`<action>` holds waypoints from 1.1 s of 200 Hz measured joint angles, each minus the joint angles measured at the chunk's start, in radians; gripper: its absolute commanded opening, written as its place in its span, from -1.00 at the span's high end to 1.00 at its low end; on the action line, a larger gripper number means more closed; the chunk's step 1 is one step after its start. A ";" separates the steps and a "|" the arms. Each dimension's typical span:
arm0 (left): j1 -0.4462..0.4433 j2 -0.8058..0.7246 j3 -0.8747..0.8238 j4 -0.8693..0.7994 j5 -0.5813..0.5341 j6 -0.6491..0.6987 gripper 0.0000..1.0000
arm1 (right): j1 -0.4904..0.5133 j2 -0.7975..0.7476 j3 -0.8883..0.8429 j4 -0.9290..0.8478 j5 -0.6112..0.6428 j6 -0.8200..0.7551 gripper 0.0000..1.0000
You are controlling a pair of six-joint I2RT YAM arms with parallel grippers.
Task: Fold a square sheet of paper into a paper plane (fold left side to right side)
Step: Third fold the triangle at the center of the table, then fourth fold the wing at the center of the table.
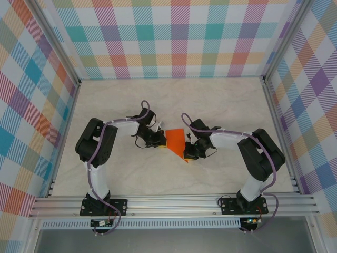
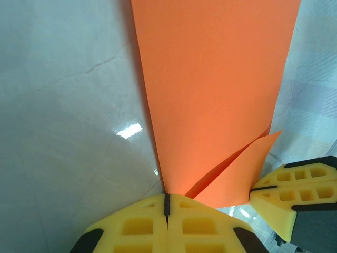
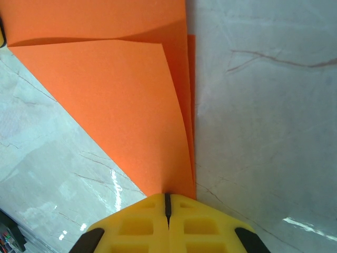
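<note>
Now my left gripper and my right gripper are both pinched shut on the square sheet of paper, one on each side. It is partly folded, in the middle of the worktop; I think two grips stop it sliding.

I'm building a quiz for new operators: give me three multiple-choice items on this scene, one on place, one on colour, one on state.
1. Where is the sheet of paper? A between the left hand and the right hand; B left of both; C right of both.
2. What colour are the left hand's fingers? A blue; B yellow; C white.
3. What is the right hand doing? A open above the paper; B shut on nothing; C shut on the paper.
Answers: 1 A, the sheet spans the gap between them; 2 B, the left wrist view shows yellow; 3 C, paper emerges from its closed fingertips.
</note>
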 measured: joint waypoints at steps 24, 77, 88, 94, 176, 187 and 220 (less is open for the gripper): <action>0.002 -0.004 0.000 -0.004 -0.006 0.000 0.99 | 0.001 -0.003 -0.002 0.006 0.000 0.000 0.85; 0.058 -0.165 -0.058 -0.019 -0.116 -0.035 0.44 | 0.002 -0.066 -0.003 -0.035 0.060 -0.026 0.36; 0.060 -0.223 -0.087 -0.005 -0.126 -0.050 0.30 | 0.002 -0.116 -0.003 -0.053 0.091 -0.029 0.18; 0.060 -0.253 -0.107 0.007 -0.127 -0.063 0.24 | 0.002 -0.147 -0.003 -0.060 0.109 -0.031 0.07; -0.024 -0.308 -0.229 0.217 -0.091 -0.243 -0.05 | 0.002 -0.173 -0.003 -0.089 0.287 -0.134 -0.50; -0.038 -0.282 -0.229 0.243 -0.083 -0.260 -0.06 | 0.002 -0.139 0.003 -0.085 0.298 -0.139 -0.49; -0.050 -0.214 -0.218 0.268 -0.082 -0.286 -0.08 | 0.002 -0.074 0.046 -0.064 0.315 -0.153 -0.48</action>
